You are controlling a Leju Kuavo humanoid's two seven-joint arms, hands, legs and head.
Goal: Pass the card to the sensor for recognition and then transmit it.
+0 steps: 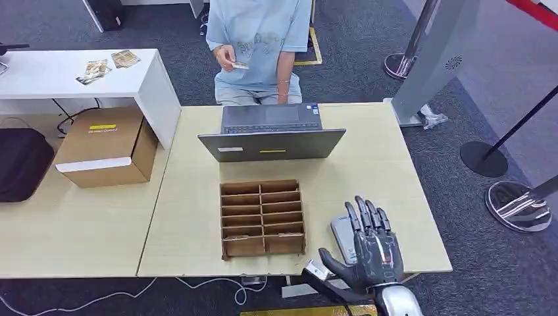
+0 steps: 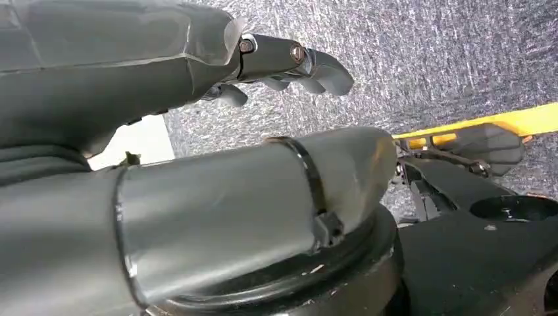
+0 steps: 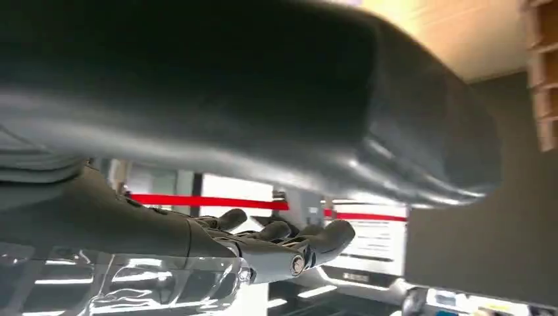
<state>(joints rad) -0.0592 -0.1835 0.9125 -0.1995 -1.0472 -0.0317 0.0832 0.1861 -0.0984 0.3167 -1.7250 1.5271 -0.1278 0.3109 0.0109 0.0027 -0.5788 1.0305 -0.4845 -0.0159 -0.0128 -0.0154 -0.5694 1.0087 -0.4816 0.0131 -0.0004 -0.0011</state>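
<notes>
**Right hand spread over the sensor, card with the person**

In the head view the right hand (image 1: pixel 367 247) sits at the lower right of the frame, palm down, fingers straight and apart, thumb out to the side, holding nothing. It hovers over a flat grey sensor (image 1: pixel 342 232) near the front edge of the light wooden table (image 1: pixel 368 164); it does not touch the pad. In the right wrist view the fingers (image 3: pixel 276 240) reach out straight, with nothing between them.

The card (image 1: pixel 241 65) is at the upper centre of the frame, held in the hand (image 1: pixel 226 56) of a person in a light blue shirt (image 1: pixel 260 36) behind the table.

A cardboard divider box (image 1: pixel 262 218) with 2 columns of slots lies just left of the sensor. An open laptop (image 1: pixel 271 135) stands behind it.

At the left are a cardboard carton (image 1: pixel 105 148), a black bag (image 1: pixel 23 161) and a white table (image 1: pixel 72 76) bearing loose cards (image 1: pixel 108 64).

The left hand (image 2: pixel 131 72) hangs above grey carpet, fingers (image 2: pixel 289 62) open and nearly straight with nothing in them.
</notes>
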